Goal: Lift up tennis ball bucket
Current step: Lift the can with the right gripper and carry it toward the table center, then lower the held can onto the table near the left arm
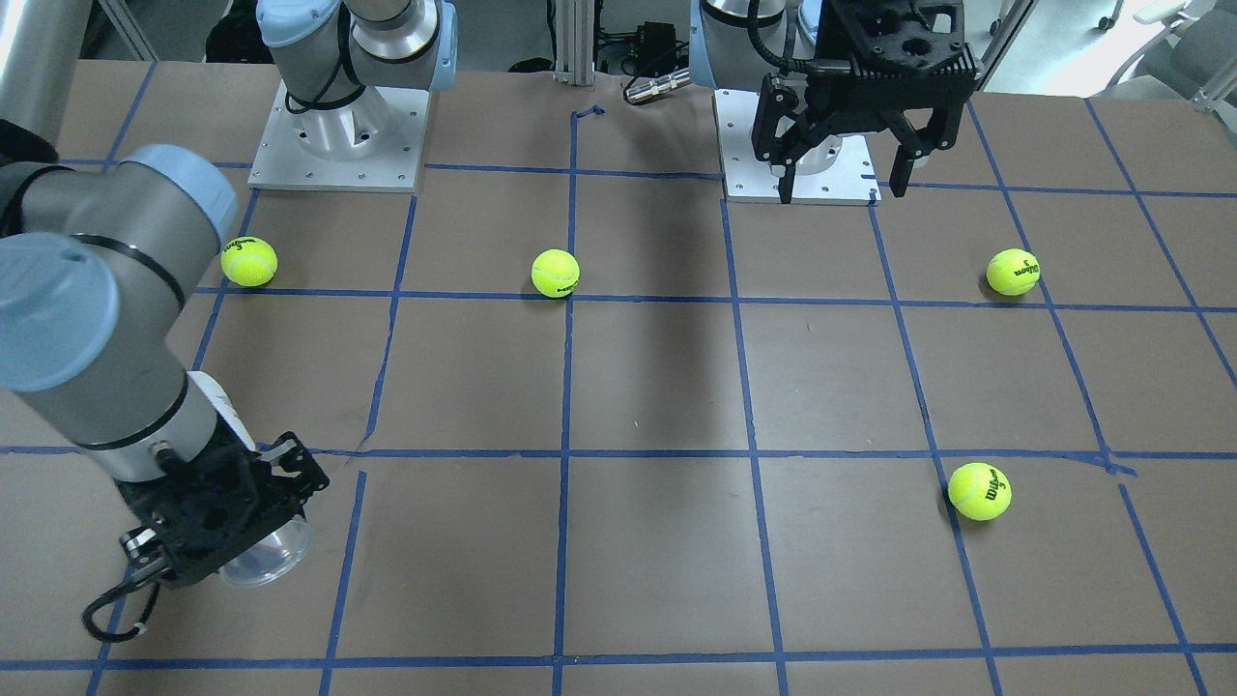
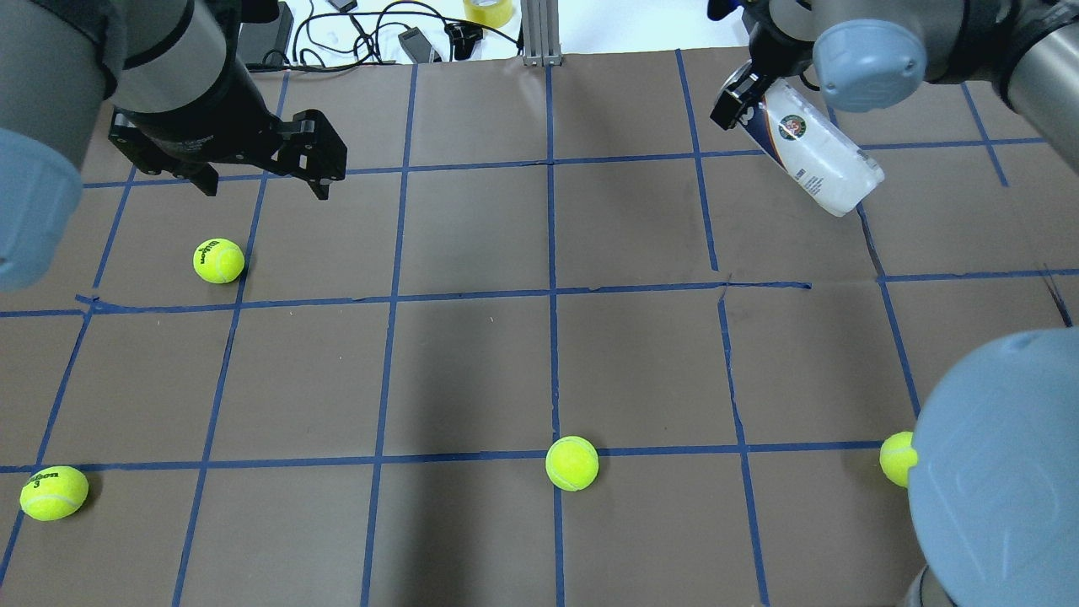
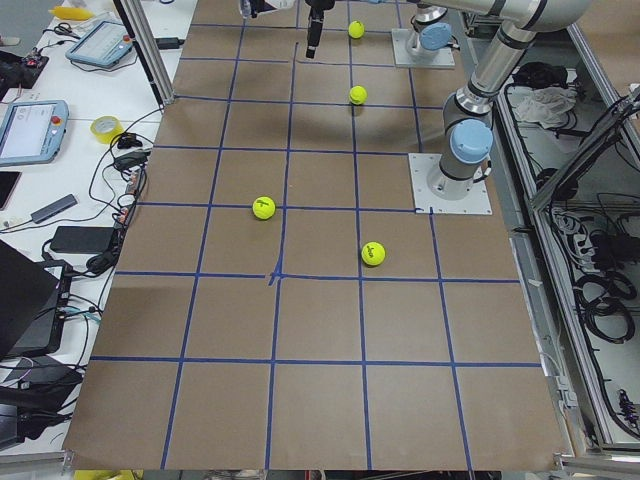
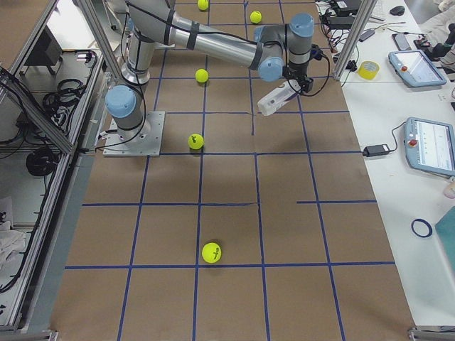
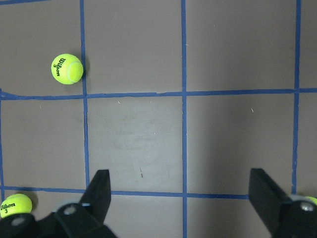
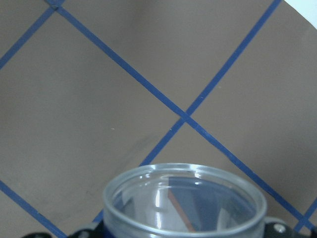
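A table (image 2: pixel 472 371) covered in flat brown paper fills the views, ruled into squares by blue tape (image 2: pixel 552 253). On it lie four balls (image 2: pixel 572 463) — fuzzy yellow-green spheres with black print. There is one bucket (image 2: pixel 813 147), a slim clear plastic cylinder with a white and navy label, a round emblem and a barcode. Two grippers show, both black and angular, each with two fingers.

The right gripper (image 2: pixel 746 94) is clamped on the bucket close to its open, clear-rimmed mouth. The rest of the bucket's body slants away from the fingers toward the robot's base, and it looks raised off the paper. All four balls lie well apart from this gripper.

The left gripper (image 2: pixel 264 187) hangs above the table with its jaws spread wide over bare paper. One ball lies near it on the side away from the robot — a second sits farther off, toward the table's edge.
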Controlling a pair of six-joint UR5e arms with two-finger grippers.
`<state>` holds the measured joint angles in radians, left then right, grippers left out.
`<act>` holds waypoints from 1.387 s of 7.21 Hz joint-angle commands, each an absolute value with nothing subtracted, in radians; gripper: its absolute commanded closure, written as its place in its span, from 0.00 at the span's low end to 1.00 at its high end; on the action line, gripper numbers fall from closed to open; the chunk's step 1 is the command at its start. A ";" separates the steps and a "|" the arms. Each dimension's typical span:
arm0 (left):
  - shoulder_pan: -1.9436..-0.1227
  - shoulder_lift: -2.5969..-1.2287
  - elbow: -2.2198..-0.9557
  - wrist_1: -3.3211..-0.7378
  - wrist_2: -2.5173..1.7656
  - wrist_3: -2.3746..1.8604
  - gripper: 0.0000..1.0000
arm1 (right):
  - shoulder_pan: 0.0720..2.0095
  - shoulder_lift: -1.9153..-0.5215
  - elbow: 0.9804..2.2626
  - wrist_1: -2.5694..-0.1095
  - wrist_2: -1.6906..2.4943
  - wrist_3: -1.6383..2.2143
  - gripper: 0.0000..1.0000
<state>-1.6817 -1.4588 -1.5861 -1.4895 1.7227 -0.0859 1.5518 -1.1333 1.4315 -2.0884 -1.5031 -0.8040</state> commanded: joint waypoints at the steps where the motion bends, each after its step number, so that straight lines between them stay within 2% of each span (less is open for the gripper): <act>1: -1.681 -1.459 -1.585 -1.488 1.723 -0.084 0.00 | 1.669 -1.140 1.459 -2.160 -1.516 -0.917 0.62; 3: -1.681 -1.459 -1.586 -1.488 1.723 -0.086 0.00 | 1.803 -1.135 1.497 -2.163 -1.598 -0.923 0.61; 5: -1.681 -1.459 -1.586 -1.489 1.724 -0.084 0.00 | 1.844 -1.105 1.508 -2.207 -1.589 -1.050 0.61; 10: -1.681 -1.457 -1.586 -1.491 1.724 -0.083 0.00 | 2.018 -1.010 1.548 -2.373 -1.565 -1.036 0.59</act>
